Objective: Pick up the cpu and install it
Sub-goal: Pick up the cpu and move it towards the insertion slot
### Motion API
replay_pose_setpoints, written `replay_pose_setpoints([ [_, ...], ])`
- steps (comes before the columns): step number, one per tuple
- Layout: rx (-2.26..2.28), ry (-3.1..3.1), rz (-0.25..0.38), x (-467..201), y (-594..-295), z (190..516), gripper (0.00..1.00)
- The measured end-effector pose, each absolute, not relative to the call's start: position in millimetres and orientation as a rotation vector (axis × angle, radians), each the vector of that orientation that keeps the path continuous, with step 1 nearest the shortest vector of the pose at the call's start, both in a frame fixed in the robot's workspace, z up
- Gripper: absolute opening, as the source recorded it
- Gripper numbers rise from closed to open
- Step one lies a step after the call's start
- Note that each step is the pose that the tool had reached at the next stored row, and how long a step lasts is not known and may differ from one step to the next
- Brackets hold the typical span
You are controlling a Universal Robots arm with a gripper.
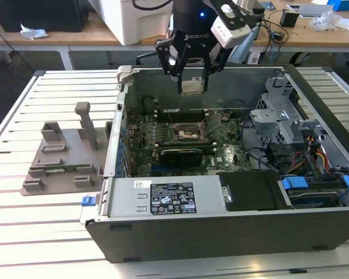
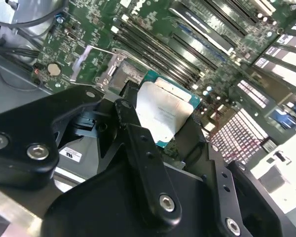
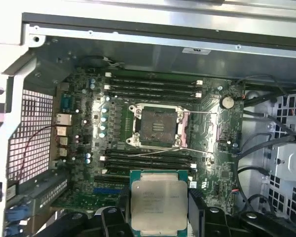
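My gripper (image 1: 192, 87) hangs over the open computer case (image 1: 221, 238), shut on the cpu (image 1: 191, 87), a small square chip with a silver-grey top and a green rim. The chip is held flat above the motherboard (image 1: 180, 131), clear of it. In the first wrist view the cpu (image 3: 159, 204) sits between the black fingers (image 3: 197, 207), and the open cpu socket (image 3: 157, 126) with its raised metal frame lies farther along the board. The second wrist view shows the same chip (image 2: 165, 113) clamped between the dark fingers (image 2: 130, 123).
Memory slots (image 3: 153, 84) flank the socket on both sides. Cables and a drive cage (image 1: 279, 122) fill the case toward the exterior view's right. A grey fixture (image 1: 64, 157) stands on the slatted table at the exterior view's left. A silver-grey power supply (image 1: 174, 197) spans the case's near wall.
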State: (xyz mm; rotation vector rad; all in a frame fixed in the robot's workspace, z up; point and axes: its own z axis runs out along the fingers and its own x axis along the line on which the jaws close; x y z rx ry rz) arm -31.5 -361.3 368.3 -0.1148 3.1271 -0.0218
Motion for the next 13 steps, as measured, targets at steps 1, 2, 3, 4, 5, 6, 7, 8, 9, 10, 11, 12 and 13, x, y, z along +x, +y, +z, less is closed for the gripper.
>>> replay_pose_setpoints([
  [1,-0.115,3.128,-0.022,-29,-360,365,0.55],
  [2,-0.115,3.129,-0.022,-27,-359,362,0.55],
  [3,-0.115,3.13,-0.022,-27,-359,358,0.55],
  [4,-0.115,3.13,-0.022,-27,-358,354,0.55],
  [5,-0.115,3.13,-0.022,-27,-357,352,0.55],
  [6,-0.115,3.13,-0.022,-27,-356,349,0.55],
  [7,-0.115,3.13,-0.022,-27,-356,347,0.55],
  [8,-0.115,3.13,-0.022,-26,-355,345,0.55],
  [9,-0.115,3.131,-0.022,-26,-354,342,0.55],
  [10,-0.115,3.131,-0.022,-26,-354,340,0.55],
  [11,-0.115,3.131,-0.022,-25,-353,338,0.55],
  [12,-0.115,3.131,-0.022,-25,-353,335,0.55],
  [13,-0.115,3.131,-0.022,-25,-352,331,0.55],
])
